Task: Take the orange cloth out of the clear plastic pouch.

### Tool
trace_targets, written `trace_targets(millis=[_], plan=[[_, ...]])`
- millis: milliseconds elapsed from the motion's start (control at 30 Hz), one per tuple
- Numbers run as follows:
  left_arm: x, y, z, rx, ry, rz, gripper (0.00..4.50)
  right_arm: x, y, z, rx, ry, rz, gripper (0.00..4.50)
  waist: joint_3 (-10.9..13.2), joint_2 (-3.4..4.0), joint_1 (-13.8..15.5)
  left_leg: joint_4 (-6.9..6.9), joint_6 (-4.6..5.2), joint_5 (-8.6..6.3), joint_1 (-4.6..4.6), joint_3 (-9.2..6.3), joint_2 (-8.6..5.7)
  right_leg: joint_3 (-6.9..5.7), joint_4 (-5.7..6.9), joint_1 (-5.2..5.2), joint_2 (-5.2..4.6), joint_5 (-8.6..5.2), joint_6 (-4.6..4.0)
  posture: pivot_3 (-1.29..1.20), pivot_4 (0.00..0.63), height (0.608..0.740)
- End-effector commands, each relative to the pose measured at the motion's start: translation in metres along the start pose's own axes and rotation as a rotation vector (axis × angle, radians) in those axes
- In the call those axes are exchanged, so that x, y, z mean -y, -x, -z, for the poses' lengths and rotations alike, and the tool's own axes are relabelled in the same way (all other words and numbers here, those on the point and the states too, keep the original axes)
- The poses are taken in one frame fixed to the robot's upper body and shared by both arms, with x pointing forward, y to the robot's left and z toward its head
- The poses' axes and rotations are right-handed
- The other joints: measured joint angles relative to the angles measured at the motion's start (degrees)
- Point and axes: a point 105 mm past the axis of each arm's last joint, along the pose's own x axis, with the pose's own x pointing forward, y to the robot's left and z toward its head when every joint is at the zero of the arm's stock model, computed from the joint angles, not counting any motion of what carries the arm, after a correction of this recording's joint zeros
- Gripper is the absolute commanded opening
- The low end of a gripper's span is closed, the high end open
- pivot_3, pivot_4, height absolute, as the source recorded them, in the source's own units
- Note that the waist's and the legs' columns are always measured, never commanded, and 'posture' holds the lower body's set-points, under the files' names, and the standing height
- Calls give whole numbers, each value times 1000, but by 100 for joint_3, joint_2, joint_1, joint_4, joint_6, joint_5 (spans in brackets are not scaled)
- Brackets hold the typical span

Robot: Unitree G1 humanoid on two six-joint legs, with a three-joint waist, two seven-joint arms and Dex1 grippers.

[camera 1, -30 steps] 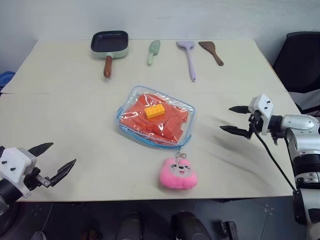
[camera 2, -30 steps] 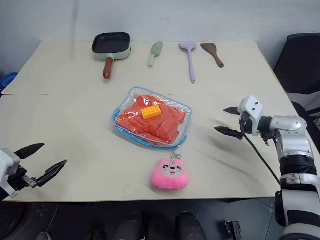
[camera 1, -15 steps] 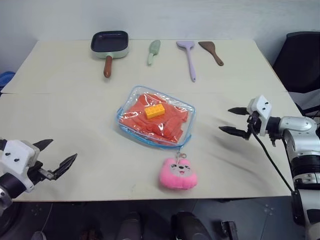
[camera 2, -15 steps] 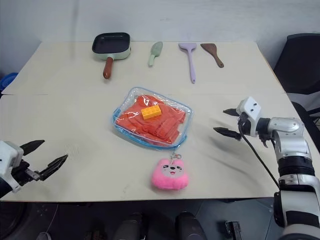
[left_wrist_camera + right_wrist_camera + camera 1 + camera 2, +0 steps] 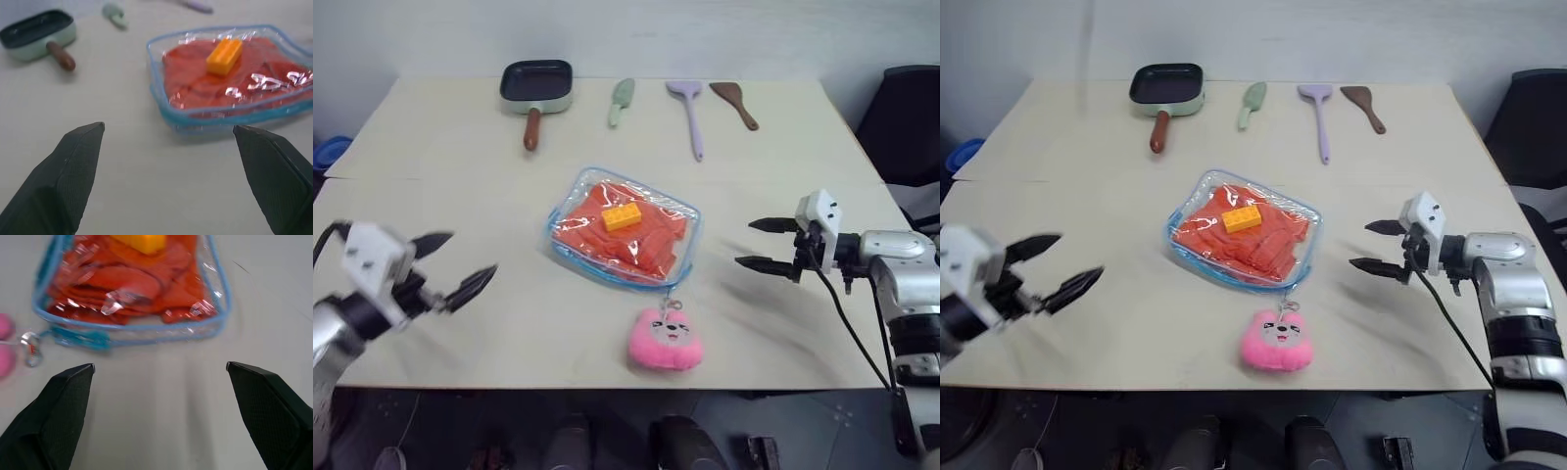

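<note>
approach step, nothing gripped yet. clear plastic pouch (image 5: 623, 228) flat on the table (image 5: 460, 196), roughly mid-table, with the orange cloth (image 5: 641, 240) folded inside and a small yellow brick (image 5: 621, 217) resting on top of the plastic. long axis of the pouch on a diagonal, from the far left corner toward the near right one; the near right corner carries the ring and the pink plush charm (image 5: 665, 339), lying just off the pouch toward the near edge. zipper end probably near that charm — hard to tell whether open or closed.

left gripper (image 5: 456, 267) well off to the left of the pouch, jaws wide apart, empty. right gripper (image 5: 752, 244) to the right of it, near but not touching, jaws also spread, empty, pointed toward the pouch.

next, likely: closing in from both sides — one gripper to pin or pinch the blue edging, the other to find the opening and reach the cloth. brick liable to slide off once the pouch lifts.
</note>
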Motion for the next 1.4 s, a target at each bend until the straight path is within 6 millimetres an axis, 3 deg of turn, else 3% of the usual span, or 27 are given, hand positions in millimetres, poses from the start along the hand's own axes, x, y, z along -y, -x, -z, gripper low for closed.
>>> trace_targets(millis=[33,300,400,500,667,833,1100,1333,1400], plan=[[-4,-32,-7,14,-8,81,4476,-27,3,-32,53,32,-106,4500,1,1,34,0,0,0,1,2,-1,1,0,0,0,0,0,0,150,740],[-17,-108,3,-13,-82,220,4476,-54,0,-56,77,71,-151,4500,1,0,51,7,-2,1,-14,6,0,4,28,-24,9,1,1,0,150,740],[-16,-139,4,-3,-77,273,4476,-61,1,-62,85,83,-145,4500,1,-1,69,60,-3,1,-108,4,3,0,80,-120,17,1,2,0,150,740],[-13,-157,3,17,-61,323,4476,-63,2,-64,94,76,-122,4500,2,-3,64,125,-4,2,-196,2,9,-1,135,-208,25,3,5,0,150,740],[0,-176,-2,66,-52,416,4476,-65,4,-59,83,68,-75,4500,4,-7,58,150,-2,1,-198,6,11,0,169,-220,23,2,5,0,150,740],[8,-183,-7,86,-34,476,4476,-68,10,-58,82,56,-32,4500,6,-11,59,156,-6,15,-186,6,12,6,183,-223,25,2,5,0,150,740],[31,-211,9,7,-109,466,4476,-72,10,-58,85,56,-12,4500,10,-17,68,156,-13,45,-178,3,12,6,210,-224,27,3,6,0,150,740],[32,-225,17,-21,-105,396,4476,-74,8,-55,85,57,-12,4500,14,-24,54,155,-14,52,-179,5,10,11,218,-231,28,6,12,0,150,740],[31,-225,20,-22,-90,391,4094,-74,7,-55,81,58,-12,4500,14,-24,58,154,-15,53,-180,10,10,14,232,-242,29,6,11,0,150,740]])
